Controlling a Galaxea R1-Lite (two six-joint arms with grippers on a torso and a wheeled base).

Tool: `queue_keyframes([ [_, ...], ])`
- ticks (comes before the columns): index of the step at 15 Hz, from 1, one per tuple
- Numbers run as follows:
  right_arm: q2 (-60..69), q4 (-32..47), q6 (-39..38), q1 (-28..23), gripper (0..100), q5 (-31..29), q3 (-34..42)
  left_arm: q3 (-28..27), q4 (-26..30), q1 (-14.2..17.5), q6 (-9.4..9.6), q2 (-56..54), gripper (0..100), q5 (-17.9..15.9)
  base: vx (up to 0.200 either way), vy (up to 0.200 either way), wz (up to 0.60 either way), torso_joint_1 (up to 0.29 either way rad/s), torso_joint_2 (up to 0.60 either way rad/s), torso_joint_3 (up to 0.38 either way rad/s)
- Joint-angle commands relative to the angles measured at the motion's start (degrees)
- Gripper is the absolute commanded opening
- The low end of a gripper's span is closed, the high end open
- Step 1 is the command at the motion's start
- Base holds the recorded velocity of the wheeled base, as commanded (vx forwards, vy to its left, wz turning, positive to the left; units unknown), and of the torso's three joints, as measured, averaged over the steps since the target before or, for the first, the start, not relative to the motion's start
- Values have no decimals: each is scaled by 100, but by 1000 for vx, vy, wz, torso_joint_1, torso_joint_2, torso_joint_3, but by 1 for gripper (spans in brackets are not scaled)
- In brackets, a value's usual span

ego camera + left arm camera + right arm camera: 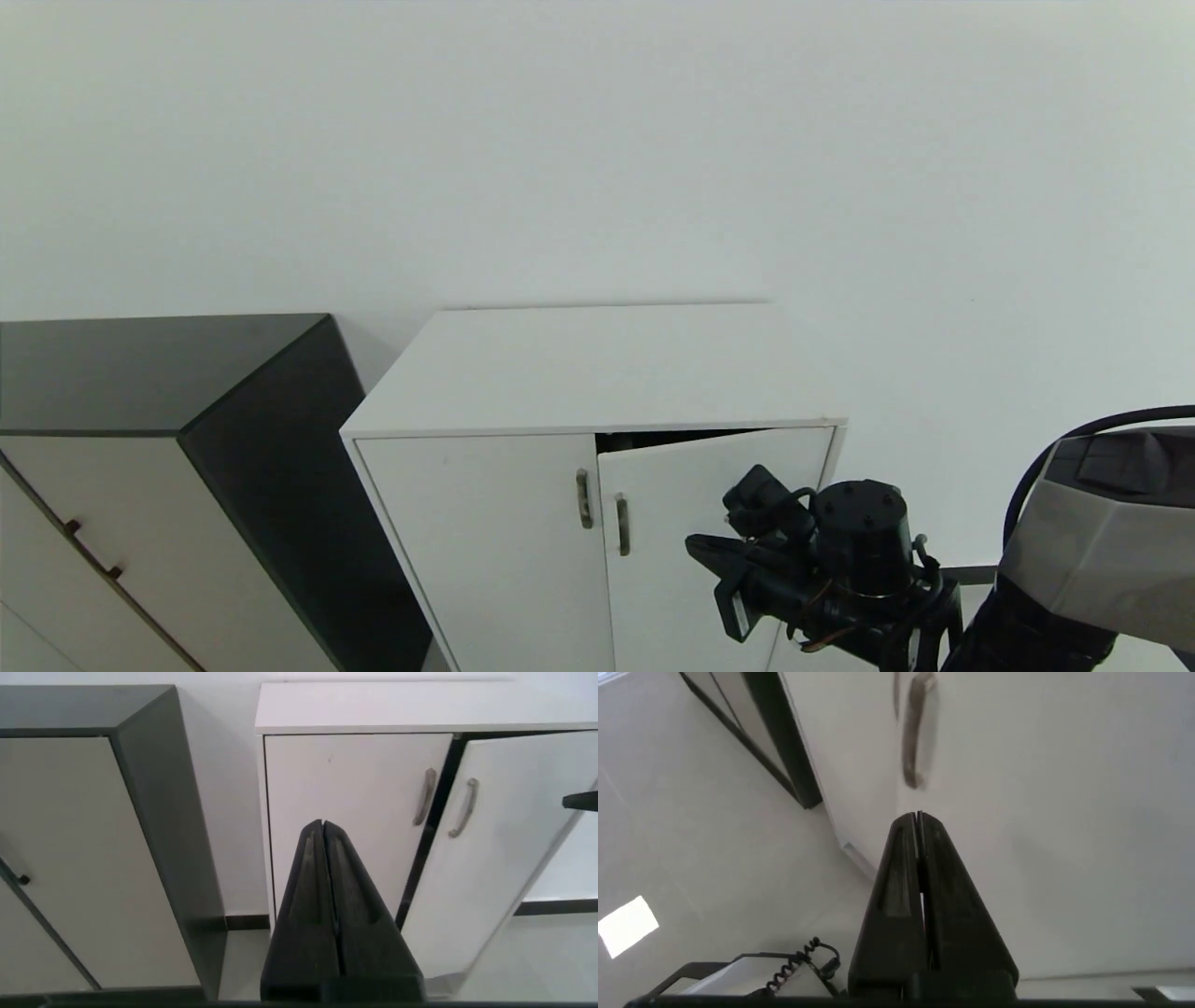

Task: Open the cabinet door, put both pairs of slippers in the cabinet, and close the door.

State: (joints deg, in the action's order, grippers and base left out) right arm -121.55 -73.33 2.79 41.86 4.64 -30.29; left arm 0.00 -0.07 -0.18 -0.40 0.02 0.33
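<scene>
Jaws together, black right gripper (918,818) hovers by ajar white cabinet door's (681,476) metal handle (918,728), likely to push it shut; left gripper (323,826) likewise closed.

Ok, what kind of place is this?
Probably a home-style room or hallway: a white two-door cabinet, one door ajar, against a plain white wall, beside a dark-sided storage unit.

The white cabinet (597,373) was blocked by its shut left door (476,551); the right door (663,485) was seen only slightly ajar, a narrow dark slit being left at its top. Free space was left before both doors, bounded leftward by a dark cabinet (271,439).
</scene>
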Motion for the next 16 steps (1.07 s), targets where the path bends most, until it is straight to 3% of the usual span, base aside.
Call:
queue_keyframes([
  [1, -18, 3, 2, 15, 0, 1, 6, 0, -1, 1, -13, 6, 0, 2, 0, 0, 0, 0, 0, 0],
  [9, -439, -279, -33, -73, 0, -7, -258, 0, -1, 1, -13, -2, 0, 2, 0, 0, 0, 0, 0, 0],
  [16, -668, -270, -42, -512, 0, -7, -671, 0, -1, 1, -4, -2, 0, 2, 0, 0, 0, 0, 0, 0],
])
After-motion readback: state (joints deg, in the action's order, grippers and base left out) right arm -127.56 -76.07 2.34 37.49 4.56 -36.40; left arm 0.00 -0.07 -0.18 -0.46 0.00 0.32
